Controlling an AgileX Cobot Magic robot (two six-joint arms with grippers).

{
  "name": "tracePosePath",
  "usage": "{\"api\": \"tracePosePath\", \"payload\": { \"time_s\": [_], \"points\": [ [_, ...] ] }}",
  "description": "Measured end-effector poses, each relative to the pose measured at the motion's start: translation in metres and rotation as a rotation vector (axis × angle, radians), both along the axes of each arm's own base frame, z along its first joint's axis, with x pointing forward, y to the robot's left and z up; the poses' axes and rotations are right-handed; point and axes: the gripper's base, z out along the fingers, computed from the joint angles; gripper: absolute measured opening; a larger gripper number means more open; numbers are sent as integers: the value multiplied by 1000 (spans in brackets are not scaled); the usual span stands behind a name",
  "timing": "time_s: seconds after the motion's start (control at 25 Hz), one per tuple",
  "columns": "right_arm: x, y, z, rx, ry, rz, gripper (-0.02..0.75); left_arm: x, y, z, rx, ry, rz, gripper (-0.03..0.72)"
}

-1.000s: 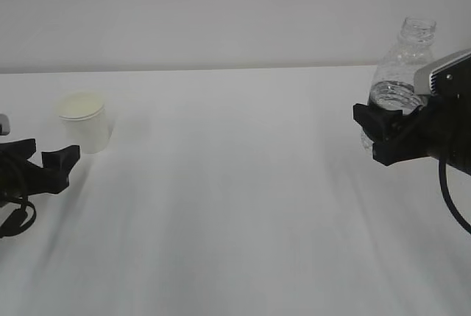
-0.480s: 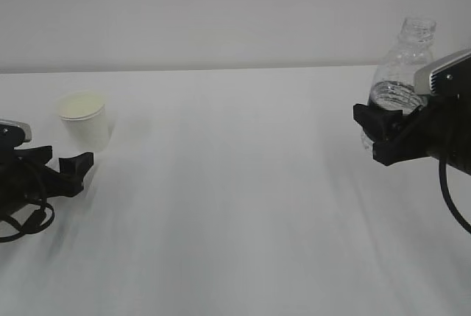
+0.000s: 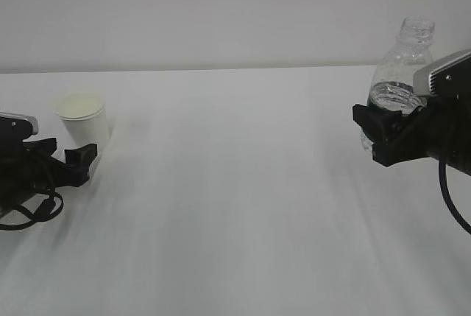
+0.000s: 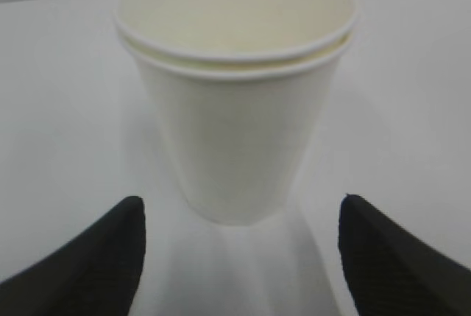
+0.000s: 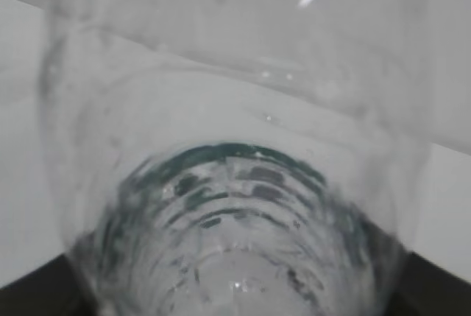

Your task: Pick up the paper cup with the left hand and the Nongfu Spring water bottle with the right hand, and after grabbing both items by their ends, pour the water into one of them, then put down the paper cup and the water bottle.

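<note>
Closing in, exterior: the left hand [image 3: 73,165] has slid along the tabletop [image 3: 235,205] toward the paper cup [image 3: 83,121], now just beside it; the grasp seems imminent; the right hand [image 3: 383,133] stays put, gripper clamped on the Nongfu Spring water bottle [image 3: 401,73], upright at right.
Left wrist: gripper spread, cup standing between and ahead of the fingertips [image 4: 103,253], untouched; nothing blocks the path.
Right wrist: bottle fills view, green label visible; water level unclear.
</note>
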Motion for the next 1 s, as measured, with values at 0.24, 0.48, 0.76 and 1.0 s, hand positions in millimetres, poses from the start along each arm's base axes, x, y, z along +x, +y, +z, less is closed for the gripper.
{"api": "tracePosePath", "payload": {
  "time_s": [0.24,0.48,0.76,1.0],
  "points": [
    [0,0,0,0,0,0,485,12,0,5,-2,-35,7,588],
    [0,0,0,2,1,0,484,23,0,8,8,-32,8,588],
    [0,0,0,2,1,0,484,34,-1,9,13,-38,9,588],
    [0,0,0,2,1,0,484,45,-3,0,-2,-37,-8,589]
  ]
}}
